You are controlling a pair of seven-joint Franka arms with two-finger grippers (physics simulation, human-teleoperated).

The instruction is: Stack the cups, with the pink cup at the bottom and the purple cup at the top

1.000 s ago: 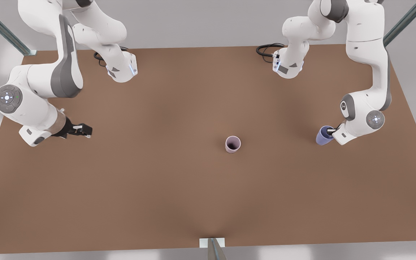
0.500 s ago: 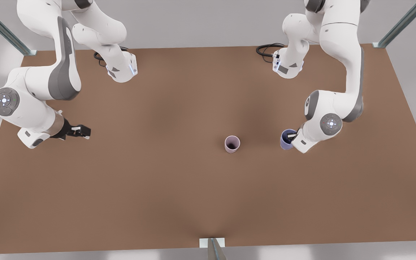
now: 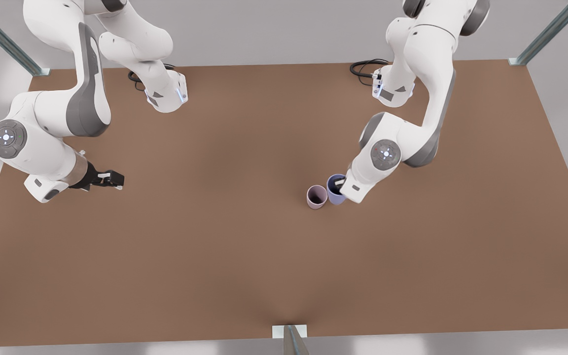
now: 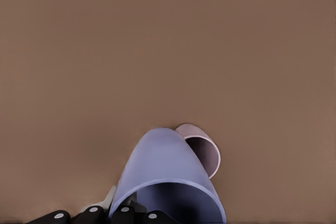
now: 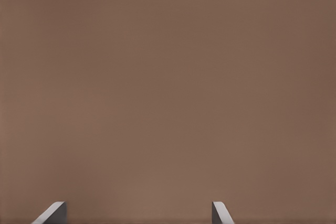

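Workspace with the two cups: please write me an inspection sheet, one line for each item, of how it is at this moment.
Surface: brown table, bare apart from the cups.
Job's things: pink cup stands upright near the middle; purple cup is held close beside it on the front view's right, not yet stacked.
Clutter: nothing seen.
Grippers: left gripper is shut on the purple cup's rim; right gripper waits open above the table at the front view's left.
Cables: black cables lie coiled at each arm base.
Surroundings: grey walls, metal frame struts at the corners.
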